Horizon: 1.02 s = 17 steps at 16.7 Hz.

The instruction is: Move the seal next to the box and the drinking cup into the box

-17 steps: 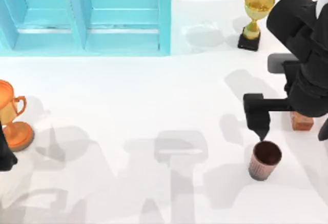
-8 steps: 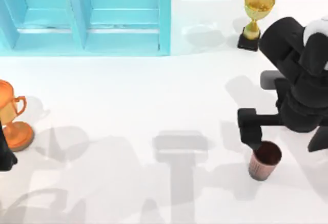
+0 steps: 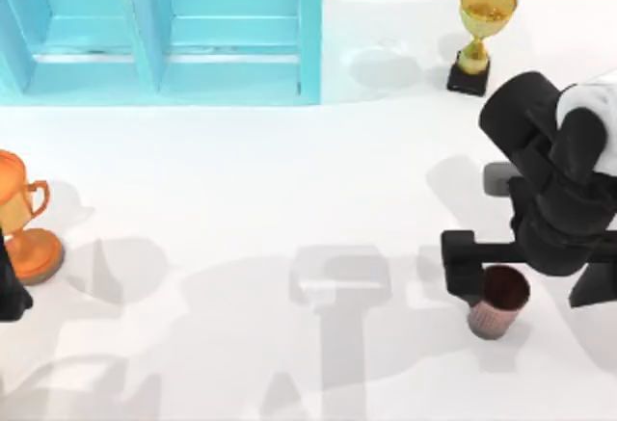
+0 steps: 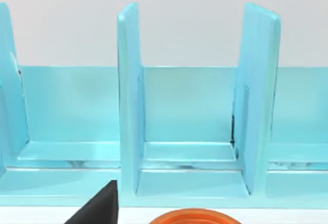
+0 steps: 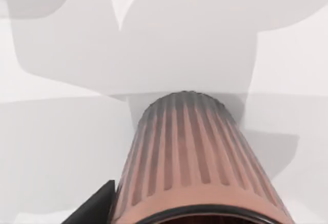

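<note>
1. The drinking cup [image 3: 499,302] is standing upright on the bench [image 3: 289,199], lower right of the top view.
2. The right hand [image 3: 525,272] is straddling it, released, one finger [image 3: 461,267] touching the rim.
3. The left hand [image 3: 12,291] is sitting at the left edge; grip state: cannot tell.

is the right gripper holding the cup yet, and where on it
Cannot be told. The right gripper sits at the rim of the drinking cup, one finger beside it; the cup stands on the table.

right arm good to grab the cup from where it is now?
Probably yes. The right gripper is down at the cup, one finger right beside its rim, and the cup stands upright with bare table around it. Whether the other finger clears the far side can't be seen.
</note>
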{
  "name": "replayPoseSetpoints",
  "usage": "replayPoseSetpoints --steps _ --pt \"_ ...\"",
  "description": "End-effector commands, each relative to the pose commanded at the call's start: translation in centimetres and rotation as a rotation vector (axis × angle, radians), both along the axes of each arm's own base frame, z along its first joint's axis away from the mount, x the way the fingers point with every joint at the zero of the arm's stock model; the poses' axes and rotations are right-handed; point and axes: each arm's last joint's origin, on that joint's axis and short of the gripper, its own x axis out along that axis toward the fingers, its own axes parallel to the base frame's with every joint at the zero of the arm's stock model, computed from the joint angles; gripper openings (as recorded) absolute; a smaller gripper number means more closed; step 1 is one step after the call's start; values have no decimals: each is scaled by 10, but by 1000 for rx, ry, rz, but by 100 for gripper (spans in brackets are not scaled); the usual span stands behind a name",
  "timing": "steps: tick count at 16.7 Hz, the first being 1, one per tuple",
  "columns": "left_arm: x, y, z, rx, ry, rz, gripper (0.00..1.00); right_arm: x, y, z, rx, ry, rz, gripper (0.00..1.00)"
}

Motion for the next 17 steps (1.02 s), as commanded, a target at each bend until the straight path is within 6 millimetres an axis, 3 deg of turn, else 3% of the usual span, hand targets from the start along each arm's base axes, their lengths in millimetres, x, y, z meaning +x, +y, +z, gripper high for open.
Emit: replayPoseSetpoints --steps 1,14,17 --pt "0 0 0 0 0 0 100 0 0 0 0 0 0 100" --pt "0 0 0 0 0 0 100 0 0 0 0 0 0 2" --pt "0 0 0 0 0 0 100 0 0 0 0 0 0 0"
